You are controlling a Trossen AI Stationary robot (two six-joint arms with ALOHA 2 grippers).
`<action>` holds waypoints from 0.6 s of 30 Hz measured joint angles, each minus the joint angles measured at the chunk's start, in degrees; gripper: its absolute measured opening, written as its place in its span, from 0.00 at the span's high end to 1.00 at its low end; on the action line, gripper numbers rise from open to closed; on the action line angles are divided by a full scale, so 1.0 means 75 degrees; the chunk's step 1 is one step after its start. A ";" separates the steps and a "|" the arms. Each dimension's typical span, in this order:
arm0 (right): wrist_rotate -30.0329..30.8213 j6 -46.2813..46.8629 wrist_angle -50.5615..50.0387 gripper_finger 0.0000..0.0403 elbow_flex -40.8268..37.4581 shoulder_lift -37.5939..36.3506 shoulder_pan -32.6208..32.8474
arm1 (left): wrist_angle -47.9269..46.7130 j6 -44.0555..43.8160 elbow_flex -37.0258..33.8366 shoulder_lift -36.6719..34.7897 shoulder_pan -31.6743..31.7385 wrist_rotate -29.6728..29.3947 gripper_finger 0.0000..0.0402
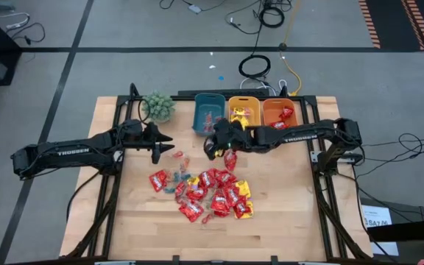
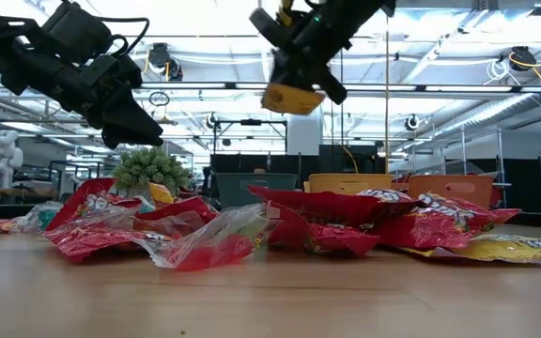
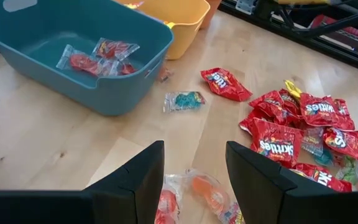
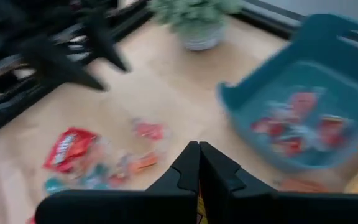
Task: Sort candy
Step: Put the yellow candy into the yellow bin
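Right gripper (image 2: 294,92), raised above the table's (image 1: 138,221) middle, clamps a yellow packet (image 2: 292,99); left gripper (image 1: 162,146) hovers near the left edge, fingers apart and empty.

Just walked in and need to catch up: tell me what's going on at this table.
Candy sorting is underway. The right end effector is shut on a yellow packet, held above the table near the teal bin. The left end effector hangs open over clear-wrapped sweets. A pile of red packets is unsorted.
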 joint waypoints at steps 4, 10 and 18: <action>0.0021 0.0090 -0.0956 1.00 0.0000 -0.0176 -0.0554 | 0.0023 0.0000 0.0000 0.0000 0.0003 -0.0009 0.55; 0.0051 -0.0499 -0.1858 1.00 -0.0022 -0.0264 -0.1434 | 0.0020 0.0009 0.0003 0.0000 0.0000 -0.0048 0.55; 0.1268 -0.0537 -0.2186 0.99 -0.0353 -0.0261 -0.2379 | 0.0006 0.0012 0.0003 0.0000 0.0000 -0.0070 0.55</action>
